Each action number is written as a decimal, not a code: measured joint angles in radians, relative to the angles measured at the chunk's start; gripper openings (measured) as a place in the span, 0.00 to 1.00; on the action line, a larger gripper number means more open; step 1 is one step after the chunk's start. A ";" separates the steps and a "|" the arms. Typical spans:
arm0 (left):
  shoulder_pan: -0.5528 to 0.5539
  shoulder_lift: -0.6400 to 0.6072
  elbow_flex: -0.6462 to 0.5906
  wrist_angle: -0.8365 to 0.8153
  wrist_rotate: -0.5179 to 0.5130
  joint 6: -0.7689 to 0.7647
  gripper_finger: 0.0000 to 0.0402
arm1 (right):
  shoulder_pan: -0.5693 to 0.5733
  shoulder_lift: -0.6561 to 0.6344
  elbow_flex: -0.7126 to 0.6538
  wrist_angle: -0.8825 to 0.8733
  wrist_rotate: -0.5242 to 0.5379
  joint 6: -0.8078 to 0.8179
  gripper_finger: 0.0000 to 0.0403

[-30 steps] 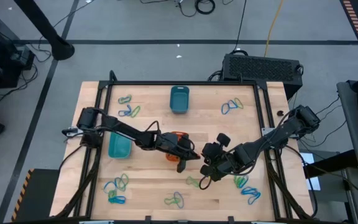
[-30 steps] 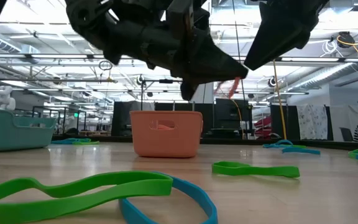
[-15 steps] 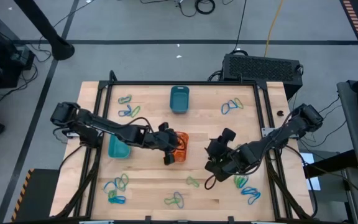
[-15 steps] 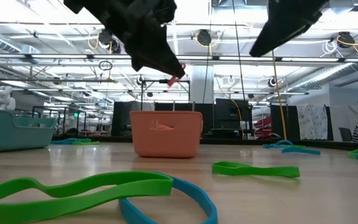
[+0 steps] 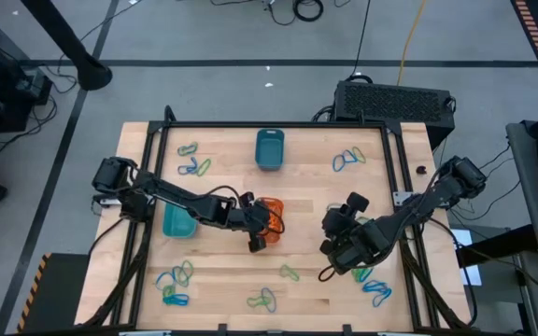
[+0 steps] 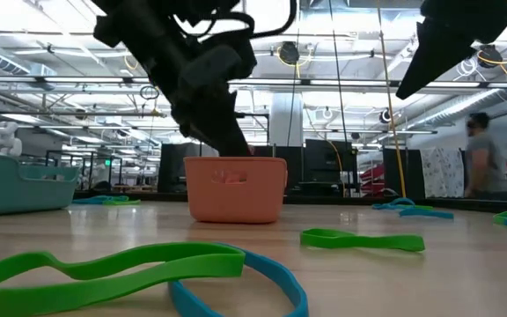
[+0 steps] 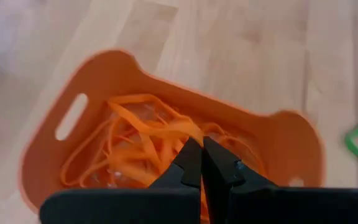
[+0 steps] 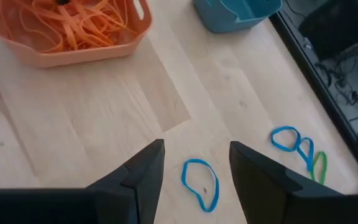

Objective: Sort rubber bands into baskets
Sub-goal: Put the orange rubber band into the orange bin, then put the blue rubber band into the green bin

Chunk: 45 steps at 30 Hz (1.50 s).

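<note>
Since a second ago we've lowered the left gripper (image 7: 199, 163), pinched shut, into the orange basket (image 7: 55, 149); right gripper (image 8: 191, 163), jaws part open, shifted right over a blue band (image 8: 201, 185).

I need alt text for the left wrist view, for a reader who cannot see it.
The left gripper, fingers shut, hangs over the orange basket, which holds a tangle of orange rubber bands. The basket stands on a pale wooden table.

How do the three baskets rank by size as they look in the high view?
1. Turquoise basket and teal basket: look about alike, so no ranking between them.
2. Orange basket: cannot be ranked, since the left gripper hides part of it.
</note>
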 joint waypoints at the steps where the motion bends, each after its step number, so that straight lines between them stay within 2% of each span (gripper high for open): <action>1: 0.002 0.003 0.000 0.004 0.000 -0.001 0.01 | 0.000 0.000 0.000 0.001 0.000 -0.013 0.42; 4: 0.000 0.006 0.000 0.005 -0.001 -0.016 0.06 | -0.005 0.000 0.000 -0.001 0.015 -0.052 0.42; 10: -0.005 -0.004 0.000 0.003 -0.001 0.054 0.24 | -0.030 0.000 0.000 0.000 0.104 -0.125 0.42; 14: 0.000 -0.023 0.001 -0.002 -0.010 0.061 0.36 | -0.052 0.000 0.000 0.001 0.105 -0.138 0.42; 19: 0.015 -0.077 0.026 -0.116 -0.031 0.048 0.46 | -0.069 0.000 0.000 0.002 0.103 -0.138 0.42; 24: 0.023 -0.145 0.041 -0.224 -0.027 0.027 0.48 | -0.069 0.000 0.000 -0.002 0.102 -0.138 0.42; 27: 0.022 -0.171 0.042 -0.225 -0.025 0.027 0.48 | -0.069 0.000 0.000 -0.002 0.101 -0.138 0.42; 34: 0.010 -0.167 0.042 -0.230 0.000 0.027 0.48 | -0.069 0.000 0.000 0.002 0.100 -0.135 0.42; 37: 0.007 -0.173 0.042 -0.279 0.000 0.027 0.48 | -0.069 0.000 0.000 0.007 0.099 -0.130 0.42; 39: 0.005 -0.190 0.042 -0.341 -0.006 0.024 0.48 | -0.069 0.000 0.000 0.021 0.053 -0.102 0.42; 42: -0.018 -0.217 0.041 -0.468 -0.021 0.008 0.48 | -0.075 0.000 0.000 0.033 -0.088 -0.054 0.41; 45: -0.061 -0.251 0.000 -0.550 -0.046 0.043 0.48 | -0.074 0.012 0.000 0.035 -0.137 0.019 0.39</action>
